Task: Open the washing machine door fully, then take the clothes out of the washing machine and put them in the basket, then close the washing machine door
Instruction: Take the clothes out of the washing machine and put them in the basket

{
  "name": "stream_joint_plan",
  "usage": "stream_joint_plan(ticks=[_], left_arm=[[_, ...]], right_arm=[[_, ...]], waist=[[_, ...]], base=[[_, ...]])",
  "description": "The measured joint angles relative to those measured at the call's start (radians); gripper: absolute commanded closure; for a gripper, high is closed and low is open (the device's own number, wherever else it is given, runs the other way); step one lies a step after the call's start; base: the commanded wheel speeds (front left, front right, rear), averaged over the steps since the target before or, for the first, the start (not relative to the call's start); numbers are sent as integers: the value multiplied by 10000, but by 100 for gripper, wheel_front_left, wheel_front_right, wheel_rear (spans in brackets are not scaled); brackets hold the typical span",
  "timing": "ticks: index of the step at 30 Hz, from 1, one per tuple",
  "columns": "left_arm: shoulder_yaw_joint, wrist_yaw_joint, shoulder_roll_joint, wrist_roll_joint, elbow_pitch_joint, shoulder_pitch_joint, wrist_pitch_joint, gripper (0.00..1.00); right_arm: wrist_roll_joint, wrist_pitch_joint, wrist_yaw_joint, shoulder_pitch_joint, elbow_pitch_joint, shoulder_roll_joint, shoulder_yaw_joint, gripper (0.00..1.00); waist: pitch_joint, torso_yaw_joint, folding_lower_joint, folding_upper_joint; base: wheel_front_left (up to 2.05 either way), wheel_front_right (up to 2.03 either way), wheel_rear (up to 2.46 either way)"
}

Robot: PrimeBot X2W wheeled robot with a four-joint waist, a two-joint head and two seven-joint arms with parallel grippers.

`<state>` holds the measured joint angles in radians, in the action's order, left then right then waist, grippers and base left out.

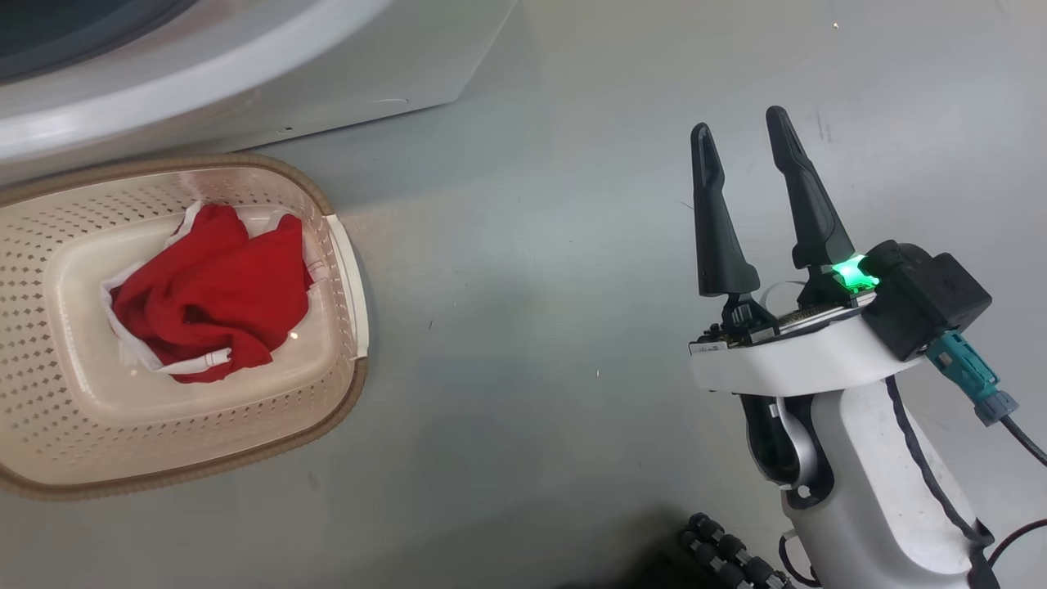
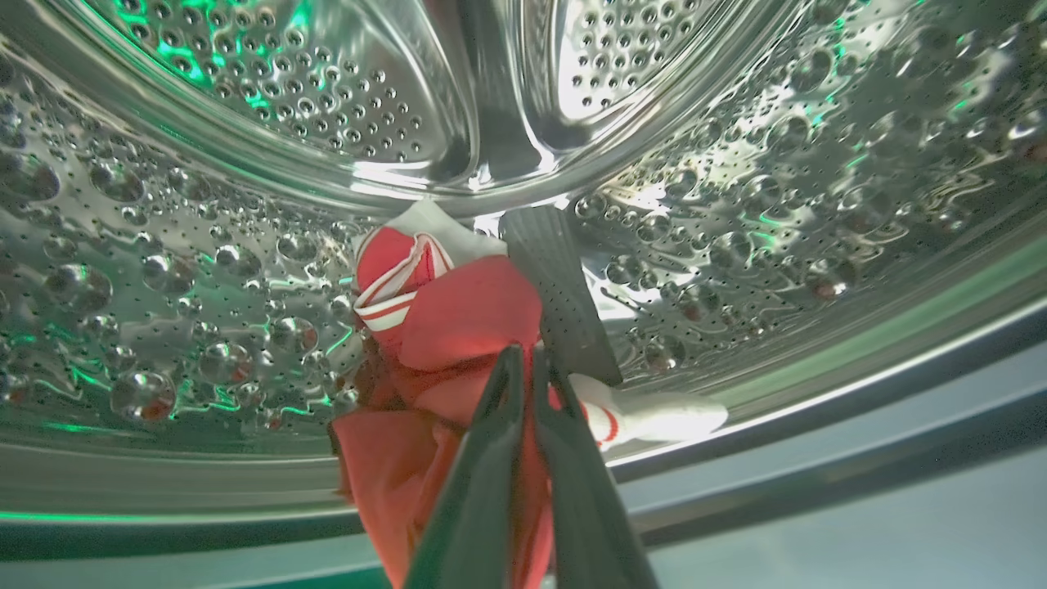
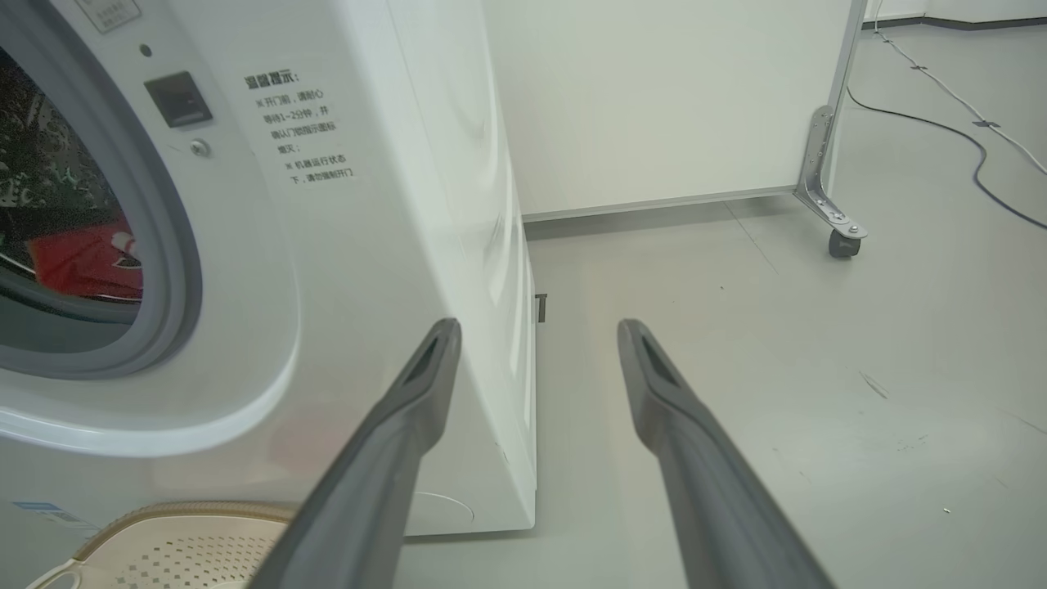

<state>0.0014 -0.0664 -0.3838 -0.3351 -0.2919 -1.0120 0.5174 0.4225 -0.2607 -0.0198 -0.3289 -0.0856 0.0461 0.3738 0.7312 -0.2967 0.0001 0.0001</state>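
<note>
The fingers of my right tool (image 1: pixel 739 119) look like matt dark plastic. The clothes (image 2: pixel 466 319) are soft red cloth with white trim. The washing machine (image 3: pixel 384 213) is glossy white outside, and its drum (image 2: pixel 164 270) is mirror-bright dimpled steel. The basket (image 1: pixel 49 245) is matt cream perforated plastic, and the floor (image 1: pixel 532 327) is smooth grey.

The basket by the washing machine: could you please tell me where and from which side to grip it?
Probably the cream side handle, from the robot's right: it breaks the brown rim as a flat lip, faces the open right hand, and nothing covers it.
</note>
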Motion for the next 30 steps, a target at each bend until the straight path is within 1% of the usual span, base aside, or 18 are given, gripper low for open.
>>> stream_joint_plan(ticks=[6, 10, 12, 19, 21, 25, 27, 30], left_arm=[[173, 86, 416, -90, 437, 627, -1218, 100], [174, 104, 771, -98, 715, 1203, -2023, 100], [173, 174, 963, -100, 861, 1436, -2445, 100], [161, 215, 1588, -117, 1371, 2376, -3808, 100], [171, 276, 1739, -127, 1482, 2663, -4190, 100], [186, 322, 2025, -142, 1737, 3198, -4963, 100], [186, 364, 2171, -144, 1845, 3450, -5333, 100], [190, 366, 2332, -142, 1988, 3865, -5770, 100]], right_arm=[[-194, 0, 10, 2, 144, 4, -109, 0], [-416, 0, 21, 10, 207, 6, -213, 0], [-506, 0, 86, 35, 236, 8, -272, 0], [-846, 0, 102, 128, 382, 19, -491, 0], [-961, 0, 184, 184, 430, 21, -514, 0], [-1101, 0, 194, 407, 522, 23, -566, 0], [-1141, 0, 278, 508, 564, 25, -596, 0], [-1210, 0, 290, 623, 623, 25, -631, 0]], waist=[[-280, 223, 0, 0], [-521, 376, 0, 0], [-648, 459, 0, 0], [-1161, 780, 0, -1], [-1324, 872, 0, 0], [-1671, 1041, 0, 0], [-1856, 1120, 0, 0], [-2149, 1228, 0, 0]], base=[[0, 0, 0], [0, 0, 0], [0, 0, 0], [0, 0, 0], [0, 0, 0], [0, 0, 0], [0, 0, 0], [0, 0, 0]])
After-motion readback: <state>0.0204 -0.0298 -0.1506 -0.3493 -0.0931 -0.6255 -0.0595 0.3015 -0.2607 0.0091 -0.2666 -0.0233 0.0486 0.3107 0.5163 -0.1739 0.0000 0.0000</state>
